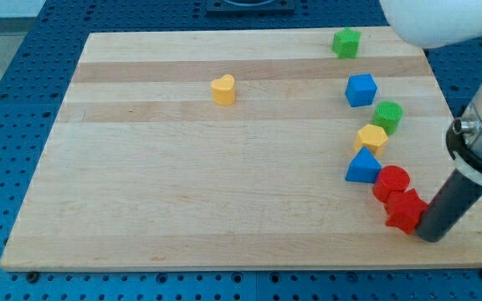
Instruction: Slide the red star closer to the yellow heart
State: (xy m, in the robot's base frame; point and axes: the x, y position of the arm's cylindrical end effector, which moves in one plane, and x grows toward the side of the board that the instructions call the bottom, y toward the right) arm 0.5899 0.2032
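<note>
My tip (pixel 431 237) touches the view's-right side of red star (pixel 405 211); yellow heart (pixel 223 89) well apart, upper left. End effector: plain rod, grasping nothing.

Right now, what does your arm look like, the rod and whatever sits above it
My arm ends in a straight, dark, matte rod, round in section, whose lower end, my tip, sits at the view's lower right, just right of the red star. Above the rod is a wider collar with a silvery metal band. A smooth white rounded housing fills the view's top right corner. No cables or markings show.
</note>
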